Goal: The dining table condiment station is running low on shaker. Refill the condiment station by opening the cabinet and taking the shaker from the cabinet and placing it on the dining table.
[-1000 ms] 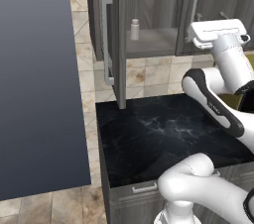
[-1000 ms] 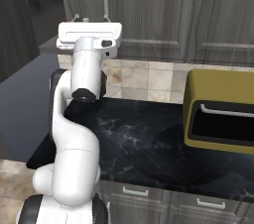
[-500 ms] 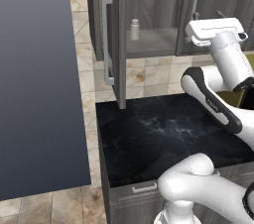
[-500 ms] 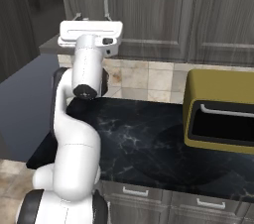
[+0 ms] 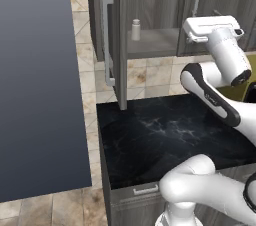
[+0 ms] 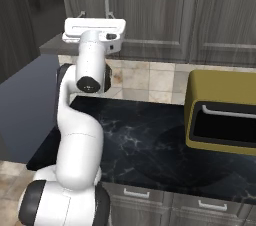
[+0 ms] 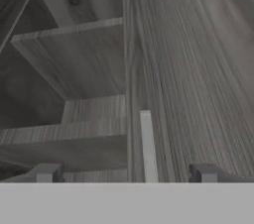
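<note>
Above your black marble bench (image 5: 165, 135), the tall dark grey wood-grain cabinet (image 5: 150, 15) stands with 1 door open, the small pale shaker (image 5: 135, 29) on its shelf. Your tool (image 7: 126, 172) gapes empty at the closed door's silver handle (image 7: 148, 146); advancing risks striking it.

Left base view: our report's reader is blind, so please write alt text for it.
A small pale shaker stands on a shelf in the open cabinet, its door swung out. The white arm's open gripper hangs right of it, above a black marble counter.
</note>
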